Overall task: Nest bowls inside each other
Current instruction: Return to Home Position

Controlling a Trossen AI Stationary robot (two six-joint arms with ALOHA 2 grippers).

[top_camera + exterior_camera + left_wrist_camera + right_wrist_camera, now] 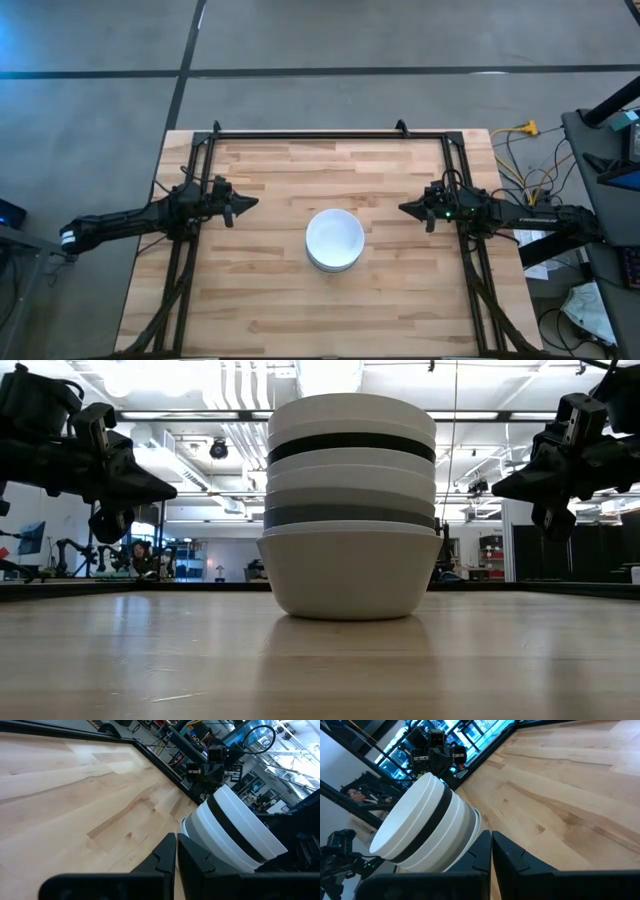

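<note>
The bowls (pixel 334 239) stand nested in one stack on the middle of the table, the bottom white bowl resting on the wood. In the low view the stack (pixel 350 510) shows white, black, pale and dark grey bands. It also shows as a stack (pixel 232 827) in the left wrist view and as a stack (pixel 422 825) in the right wrist view. My left gripper (pixel 252 203) hovers shut to the left of the stack, above the table. My right gripper (pixel 404 208) hovers shut to its right. Neither touches anything.
A black metal frame (pixel 330 133) runs along the far edge and both sides of the wooden table. Bare wood lies all around the stack. Cables and equipment (pixel 530 160) sit beyond the right edge. A workshop room shows behind the table in the low view.
</note>
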